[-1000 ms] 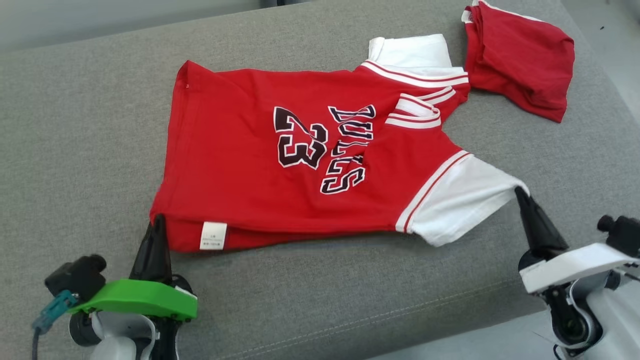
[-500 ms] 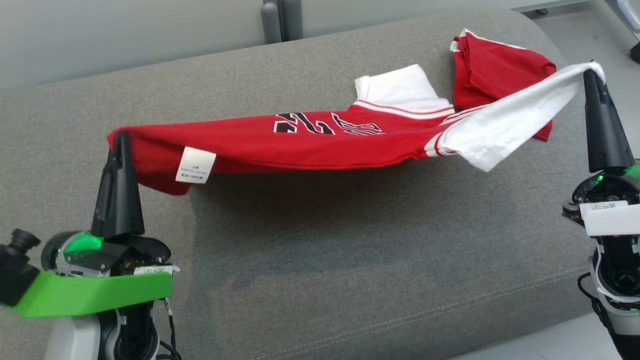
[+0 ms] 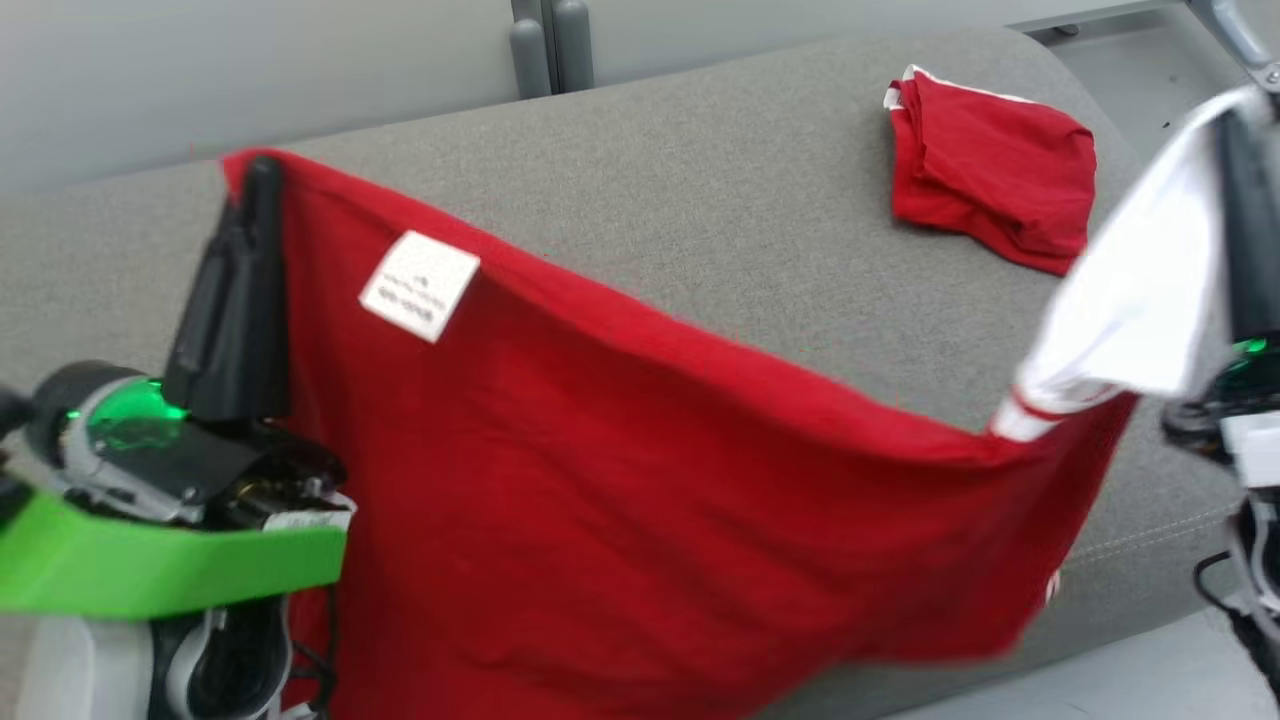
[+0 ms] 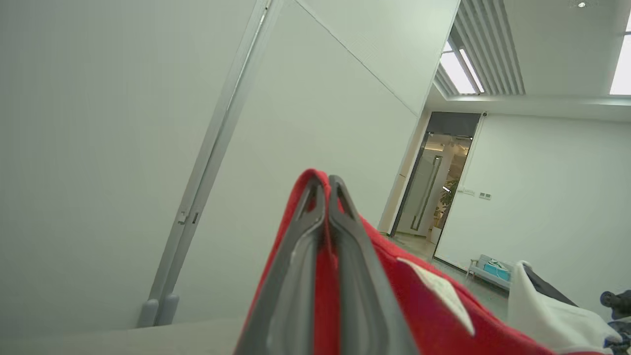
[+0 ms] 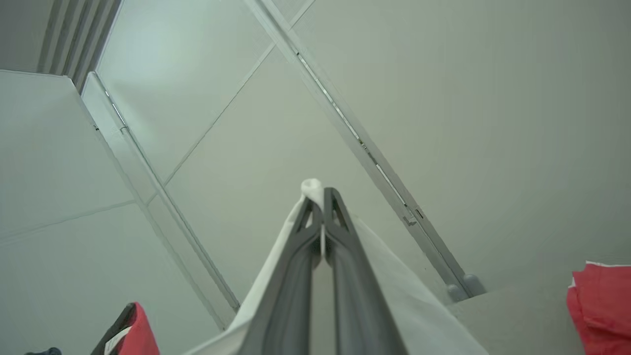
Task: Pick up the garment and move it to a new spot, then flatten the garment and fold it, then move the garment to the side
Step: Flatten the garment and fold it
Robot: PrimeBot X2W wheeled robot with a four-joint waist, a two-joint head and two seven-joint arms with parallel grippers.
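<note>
We log the jersey (image 3: 650, 520) hanging in the air over the grey cushion (image 3: 700, 200). Its long axis runs left to right and sags between our claws. The left claw (image 4: 327, 180) is clamped fully closed on the red hem corner, and the right claw (image 5: 323, 193) on the white sleeve (image 3: 1140, 290).

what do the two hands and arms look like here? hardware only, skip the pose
Left hand: two long, tapered dark fingers, grey and ribbed up close, a glowing green light at the base, a bright green cover, thin dark cables below, and a pale forearm. Right hand: same dark fingers and green glow, with a white plate.
</note>
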